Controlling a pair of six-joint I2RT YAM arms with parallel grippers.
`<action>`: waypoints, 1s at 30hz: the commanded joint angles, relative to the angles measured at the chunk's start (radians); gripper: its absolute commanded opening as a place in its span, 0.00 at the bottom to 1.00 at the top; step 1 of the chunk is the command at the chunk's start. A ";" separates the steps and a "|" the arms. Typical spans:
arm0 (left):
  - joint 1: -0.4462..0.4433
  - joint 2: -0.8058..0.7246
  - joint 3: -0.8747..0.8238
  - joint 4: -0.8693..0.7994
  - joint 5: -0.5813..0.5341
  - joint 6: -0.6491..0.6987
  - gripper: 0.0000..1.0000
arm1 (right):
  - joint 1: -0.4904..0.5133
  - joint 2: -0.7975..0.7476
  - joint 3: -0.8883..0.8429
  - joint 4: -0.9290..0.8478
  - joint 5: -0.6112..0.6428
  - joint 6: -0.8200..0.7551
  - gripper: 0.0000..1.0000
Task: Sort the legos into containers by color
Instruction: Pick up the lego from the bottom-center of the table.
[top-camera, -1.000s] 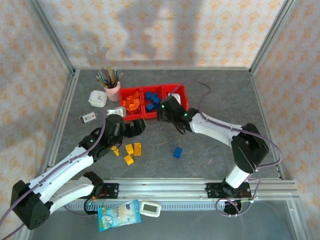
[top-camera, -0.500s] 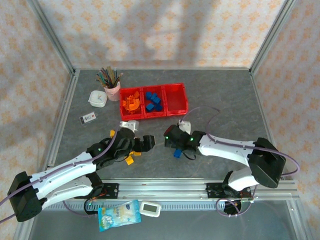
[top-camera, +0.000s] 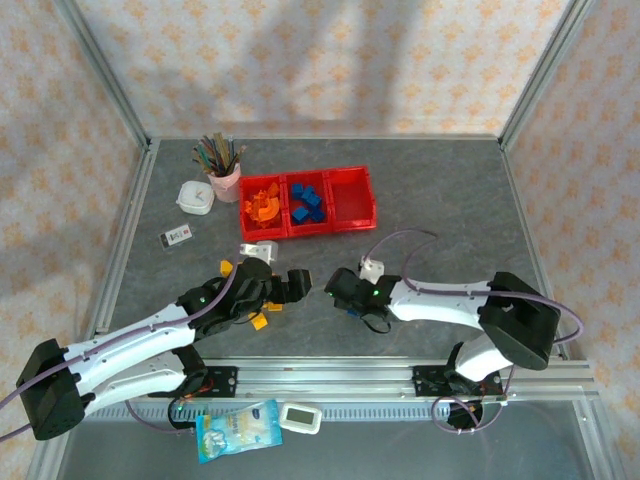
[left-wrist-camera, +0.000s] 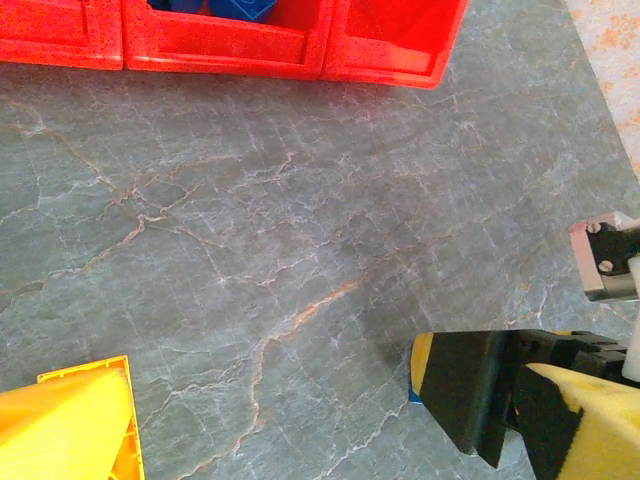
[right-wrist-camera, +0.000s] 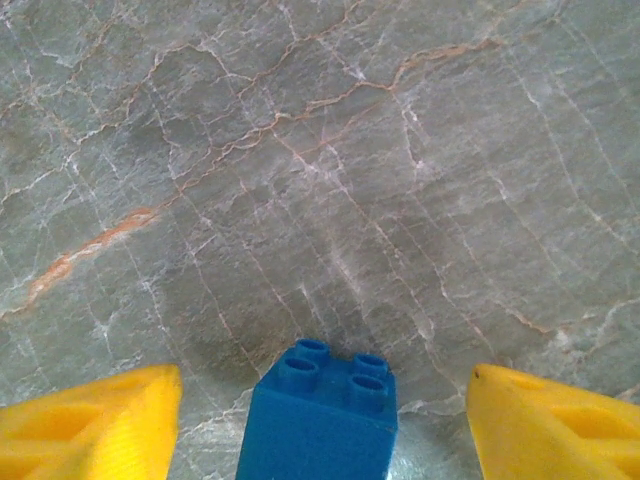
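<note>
Right gripper (right-wrist-camera: 322, 380) stands unclenched with the blue brick (right-wrist-camera: 320, 435) centred between its fingers (right-wrist-camera: 90, 420), touching neither; you have it squarely ahead, so closing straight should catch it.

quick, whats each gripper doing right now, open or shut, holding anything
left gripper: open, holding nothing
right gripper: open, fingers either side of the blue lego, not gripping it

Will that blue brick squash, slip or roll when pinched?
Probably rigid: the blue brick looks like hard moulded plastic. Its smooth sides might slip against the fingers. Sitting flat, studs sideways, on the table, it's unlikely to roll.
</note>
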 joint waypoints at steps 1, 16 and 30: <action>-0.006 0.002 -0.008 0.031 -0.033 -0.019 0.99 | 0.006 0.026 0.010 0.017 0.049 0.013 0.68; -0.006 0.026 -0.003 0.031 -0.027 -0.024 0.99 | 0.006 0.049 0.001 0.044 0.070 -0.044 0.36; 0.000 -0.007 0.065 -0.074 -0.131 -0.018 0.99 | -0.052 -0.045 0.104 0.067 0.154 -0.224 0.33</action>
